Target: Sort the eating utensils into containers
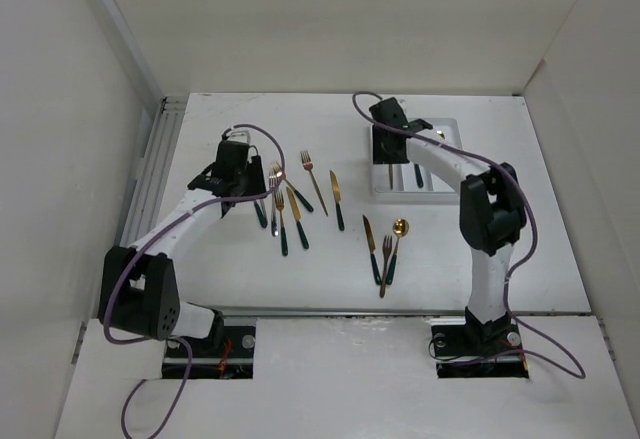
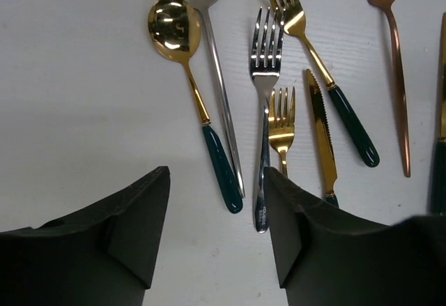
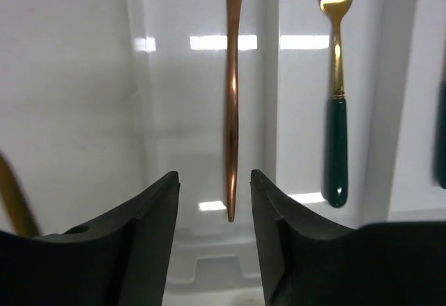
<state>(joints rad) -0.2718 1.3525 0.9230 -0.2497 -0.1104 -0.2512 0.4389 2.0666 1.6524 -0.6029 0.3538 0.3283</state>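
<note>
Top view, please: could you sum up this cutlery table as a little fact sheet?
Tray: white, far side, right of centre
Right gripper: open, astride a copper utensil in one compartment
Next compartment: gold fork, green handle
Left gripper: open, empty
Beneath it: silver fork, gold spoon
Also loose: mid-table trio of knife, fork, spoon

White table [image 1: 450, 259], plain white walls [image 1: 340, 19]

Utensils [image 1: 338, 202] lie loose (gold w/ green handles); few inside white tray [image 1: 400, 195].
</note>
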